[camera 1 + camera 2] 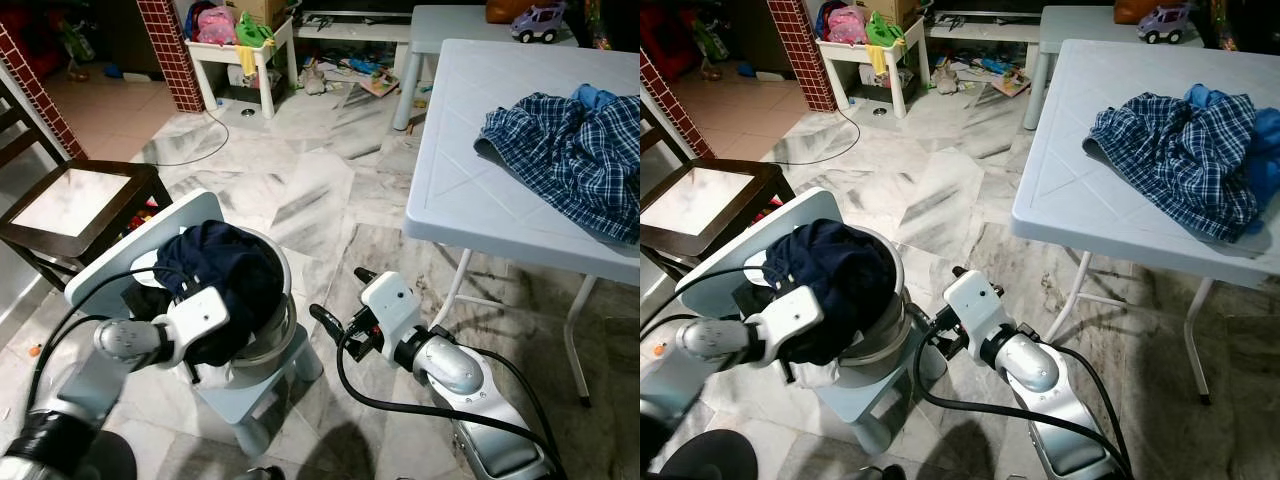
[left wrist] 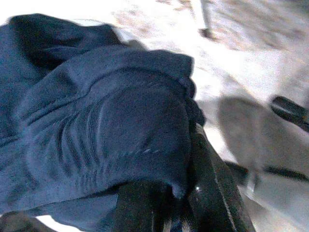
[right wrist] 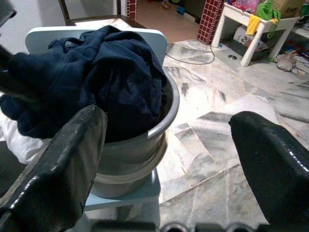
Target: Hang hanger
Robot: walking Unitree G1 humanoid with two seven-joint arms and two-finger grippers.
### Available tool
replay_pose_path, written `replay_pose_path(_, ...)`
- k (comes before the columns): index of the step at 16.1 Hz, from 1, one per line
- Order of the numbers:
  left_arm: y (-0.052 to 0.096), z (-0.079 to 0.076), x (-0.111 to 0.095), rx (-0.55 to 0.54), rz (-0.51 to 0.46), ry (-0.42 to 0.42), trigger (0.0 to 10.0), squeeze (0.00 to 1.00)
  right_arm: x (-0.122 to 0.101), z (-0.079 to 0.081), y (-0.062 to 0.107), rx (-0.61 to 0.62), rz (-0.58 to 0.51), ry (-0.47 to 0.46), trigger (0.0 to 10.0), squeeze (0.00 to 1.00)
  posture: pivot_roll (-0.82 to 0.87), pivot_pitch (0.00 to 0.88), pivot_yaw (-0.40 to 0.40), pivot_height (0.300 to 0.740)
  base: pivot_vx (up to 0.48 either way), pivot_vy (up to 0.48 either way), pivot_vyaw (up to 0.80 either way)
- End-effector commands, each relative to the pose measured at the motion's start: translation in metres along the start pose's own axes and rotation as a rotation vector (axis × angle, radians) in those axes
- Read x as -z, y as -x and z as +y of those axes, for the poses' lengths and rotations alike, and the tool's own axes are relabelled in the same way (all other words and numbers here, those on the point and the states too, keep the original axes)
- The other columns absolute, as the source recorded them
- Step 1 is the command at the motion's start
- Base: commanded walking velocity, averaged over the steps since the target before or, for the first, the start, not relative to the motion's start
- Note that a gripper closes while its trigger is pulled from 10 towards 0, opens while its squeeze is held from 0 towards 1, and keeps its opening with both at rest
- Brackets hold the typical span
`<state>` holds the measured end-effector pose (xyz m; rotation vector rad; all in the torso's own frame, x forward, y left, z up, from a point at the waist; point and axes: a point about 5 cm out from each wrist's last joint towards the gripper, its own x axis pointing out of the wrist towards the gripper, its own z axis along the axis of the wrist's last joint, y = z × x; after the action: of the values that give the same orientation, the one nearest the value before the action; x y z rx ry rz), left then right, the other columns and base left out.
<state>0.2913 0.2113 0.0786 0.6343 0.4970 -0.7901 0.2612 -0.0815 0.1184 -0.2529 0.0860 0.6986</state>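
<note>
A dark blue garment [image 1: 225, 275] is heaped in a grey bucket [image 1: 283, 335] that stands on a small pale blue chair [image 1: 120, 262]. My left gripper [image 1: 226, 340] is pressed into the front of that heap. In the left wrist view its black fingers [image 2: 212, 193] are closed with a fold of the cloth [image 2: 120, 125] between them. My right gripper [image 1: 340, 293] hovers just right of the bucket, level with its rim, with its fingers [image 3: 63, 169] wide apart and nothing between them. A blue plaid shirt [image 1: 570, 150] lies crumpled on the white folding table [image 1: 480, 190].
A dark wooden stool [image 1: 80, 200] stands left of the chair. The table's legs [image 1: 575, 345] stand to my right. At the back are a brick pillar [image 1: 170, 50], a small white table [image 1: 240, 55] piled with clutter and a toy car [image 1: 538, 20]. Marble floor [image 1: 310, 190] lies between.
</note>
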Motion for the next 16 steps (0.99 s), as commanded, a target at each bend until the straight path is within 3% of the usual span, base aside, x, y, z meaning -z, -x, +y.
replay_pose_path(1,0.004,0.011,0.006,-0.094,0.01,0.009,10.0,0.67,-0.006,0.004,-0.001,-0.023,-0.018,0.006,10.0,0.0,-0.14,0.109,0.06,0.74,0.0,0.0,0.0)
replay_pose_path(2,0.005,0.017,0.009,-0.159,0.001,0.053,10.0,1.0,-0.006,0.004,-0.002,-0.027,-0.017,0.007,10.0,0.0,-0.14,0.108,0.057,0.74,0.0,0.0,0.0)
replay_pose_path(4,0.008,0.027,0.01,-0.262,-0.02,0.095,10.0,1.0,-0.007,0.004,-0.002,-0.03,-0.017,0.008,10.0,0.0,-0.14,0.106,0.054,0.74,0.0,0.0,0.0)
replay_pose_path(5,0.014,0.041,0.011,-0.418,-0.047,0.16,10.0,1.0,-0.007,0.004,-0.003,-0.032,-0.017,0.009,10.0,0.0,-0.13,0.103,0.05,0.74,0.0,0.0,0.0)
replay_pose_path(6,0.018,0.045,0.009,-0.508,-0.083,0.229,10.0,1.0,-0.007,0.004,-0.004,-0.032,-0.018,0.01,10.0,0.0,-0.13,0.103,0.049,0.74,0.0,0.0,0.0)
replay_pose_path(8,0.017,0.04,0.005,-0.641,-0.186,0.466,10.0,1.0,-0.008,0.005,-0.005,-0.032,-0.023,0.01,10.0,0.0,-0.12,0.101,0.044,0.74,0.0,0.0,0.0)
replay_pose_path(10,0.007,0.023,-0.001,-0.648,-0.254,0.675,10.0,1.0,-0.008,0.006,-0.006,-0.037,-0.025,0.009,10.0,0.0,-0.11,0.1,0.041,0.74,0.0,0.0,0.0)
replay_pose_path(12,-0.009,0.004,0.002,-0.606,-0.24,0.861,10.0,1.0,-0.008,0.007,-0.008,-0.046,-0.028,0.01,10.0,0.0,-0.11,0.097,0.037,0.74,0.0,0.0,0.0)
replay_pose_path(13,-0.012,0.0,0.005,-0.606,-0.224,0.928,10.0,1.0,-0.009,0.007,-0.009,-0.047,-0.029,0.01,10.0,0.0,-0.11,0.097,0.038,0.74,0.0,0.0,0.0)
replay_pose_path(16,-0.017,-0.007,0.008,-0.633,-0.151,1.005,10.0,1.0,-0.008,0.006,-0.009,-0.044,-0.026,0.011,10.0,0.0,-0.11,0.098,0.046,0.74,0.0,0.0,0.0)
